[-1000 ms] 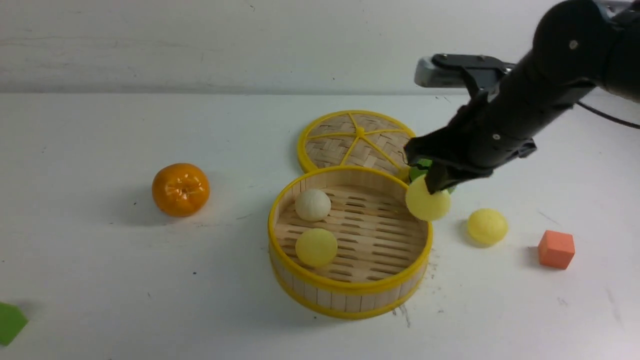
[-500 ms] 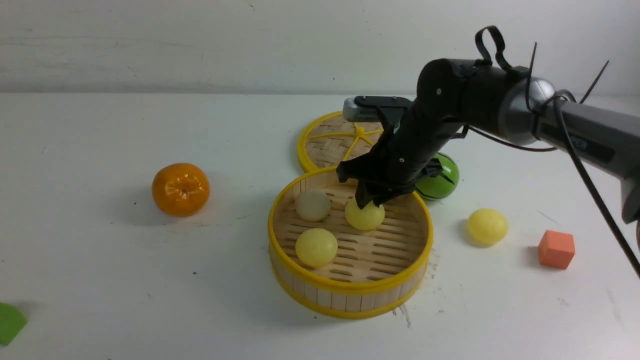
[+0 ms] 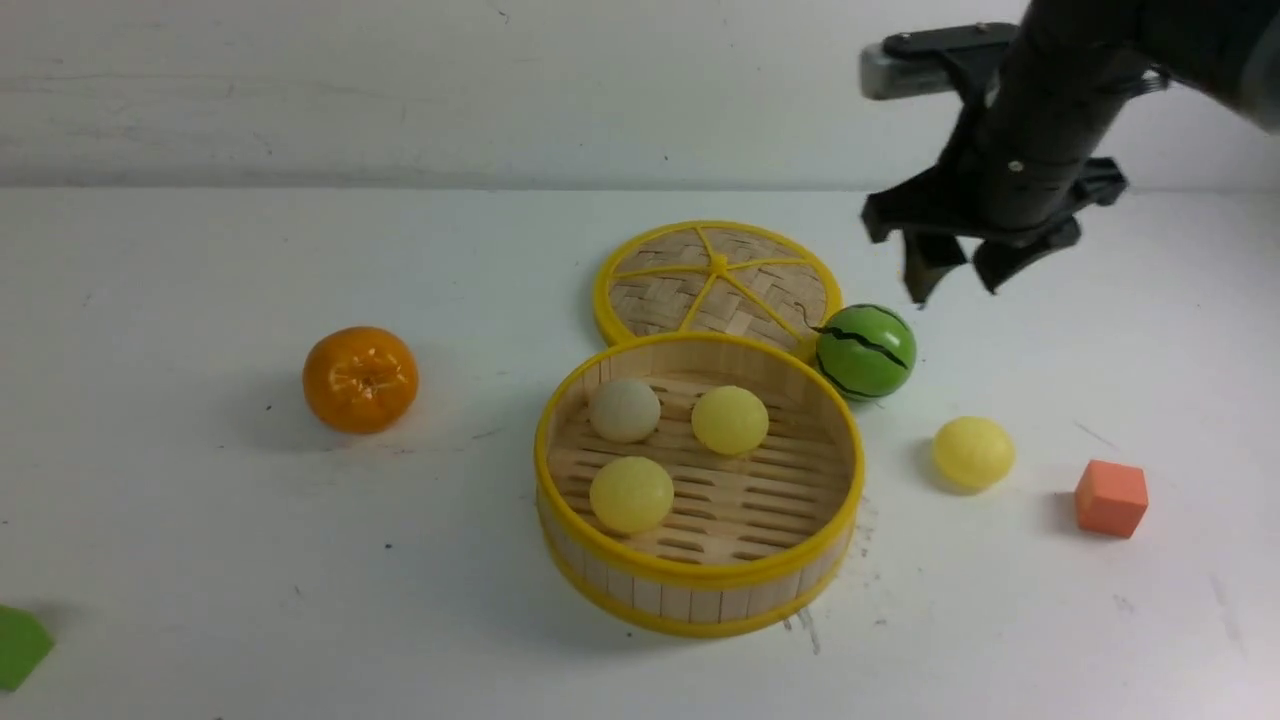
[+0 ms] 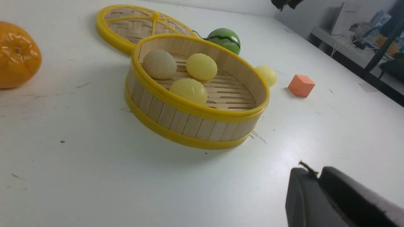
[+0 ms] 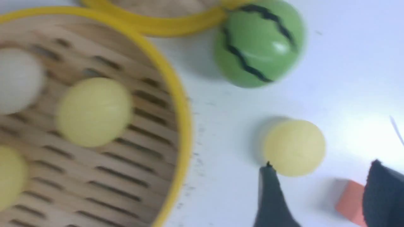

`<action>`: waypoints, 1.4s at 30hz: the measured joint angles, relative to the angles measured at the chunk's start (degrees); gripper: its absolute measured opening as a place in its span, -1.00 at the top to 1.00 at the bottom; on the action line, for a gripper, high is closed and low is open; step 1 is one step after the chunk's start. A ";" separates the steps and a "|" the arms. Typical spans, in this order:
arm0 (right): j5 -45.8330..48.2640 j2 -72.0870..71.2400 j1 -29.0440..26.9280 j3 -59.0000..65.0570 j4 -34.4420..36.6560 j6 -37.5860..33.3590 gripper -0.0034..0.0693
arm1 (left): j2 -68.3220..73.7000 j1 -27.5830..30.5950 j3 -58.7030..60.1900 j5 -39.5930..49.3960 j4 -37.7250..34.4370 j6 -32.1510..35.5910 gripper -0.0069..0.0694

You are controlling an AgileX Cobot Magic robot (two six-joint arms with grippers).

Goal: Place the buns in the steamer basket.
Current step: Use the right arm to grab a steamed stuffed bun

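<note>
**A:** Where are the buns?

**B:** Three buns [image 3: 730,420] lie inside the basket [image 3: 700,575] on its slatted floor. An off-white one and a yellow one sit toward the back, and another yellow one sits nearer the front wall. The fourth bun [image 3: 973,452] is out on the worktop [image 3: 200,550], to the right of the basket, between the green striped ball [image 3: 865,352] and the orange cube [image 3: 1111,498].

**A:** What are the grippers doing?

**B:** The right gripper [image 3: 957,280] hangs high, beyond the ball, with its jaws partly spread and nothing in them. Its own camera, though blurred, shows the fourth bun just past one fingertip, so I'd judge that bun is the next target. The left gripper [image 4: 317,173] hangs high and well apart from the basket. Its pads lie against each other with nothing between them, and I'd call it idle.

**A:** Why is the lid where it is?

**B:** The lid [image 3: 715,280] lies flat behind the basket, so the mouth is open for drops from above. I can't tell whether its rim touches the basket wall. The ball sits just beside both, which could crowd a low approach from that side.

**A:** And the surface and the room?

**B:** The worktop is white and matt, with dark specks and scuffs, the heaviest by the basket's front right. An orange [image 3: 360,379] sits well apart on the left, and a green piece [image 3: 20,645] lies at the near left corner. A plain pale wall [image 3: 400,90] stands behind. Past the worktop's edge, the left wrist view shows a cluttered shelf [image 4: 353,34], too small to make out.
</note>
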 joint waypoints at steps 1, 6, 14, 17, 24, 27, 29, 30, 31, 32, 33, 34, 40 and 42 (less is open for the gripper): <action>0.07 0.16 -1.24 2.13 0.05 0.60 0.07 | 0.00 0.00 0.00 0.00 0.00 0.00 0.67; -2.80 1.22 -3.94 10.04 3.43 0.98 0.45 | 0.00 0.00 0.00 0.06 0.00 0.00 0.66; -9.74 3.74 -6.56 12.16 7.03 0.98 0.39 | 0.00 0.00 0.00 0.12 0.00 0.00 0.66; -9.97 4.76 -6.79 12.16 7.61 0.98 0.24 | 0.00 0.00 0.00 0.17 0.00 0.00 0.64; -12.17 6.20 -6.79 12.18 8.00 0.98 0.09 | 0.00 0.00 0.00 0.17 0.00 0.00 0.62; -12.78 6.29 -6.79 12.18 8.05 0.98 0.09 | 0.00 0.00 0.00 0.17 0.00 0.00 0.61; -13.45 6.29 -6.79 12.18 8.62 0.83 0.08 | 0.00 0.00 0.00 0.17 0.00 0.00 0.60; -13.70 6.29 -6.79 12.18 8.88 0.65 0.08 | 0.00 0.00 0.00 0.17 0.00 0.00 0.60; -13.68 6.29 -6.79 12.18 8.92 0.65 0.08 | 0.00 0.00 0.00 0.17 0.00 0.00 0.60; -13.79 6.35 -6.79 12.18 9.41 0.16 0.08 | 0.00 0.00 0.00 0.17 0.00 0.00 0.60; -13.79 6.46 -6.79 12.18 9.71 0.10 0.08 | 0.00 0.00 0.00 0.17 0.00 0.00 0.59; -13.79 6.46 -6.79 12.18 9.91 0.10 0.08 | 0.00 0.00 0.00 0.17 0.00 0.00 0.59; -13.93 8.29 -6.79 12.18 10.10 -0.09 0.16 | 0.00 0.00 0.00 0.17 0.00 0.00 0.58; -14.21 8.75 -6.79 12.18 10.10 -0.14 0.28 | 0.00 0.00 0.00 0.17 0.00 0.00 0.58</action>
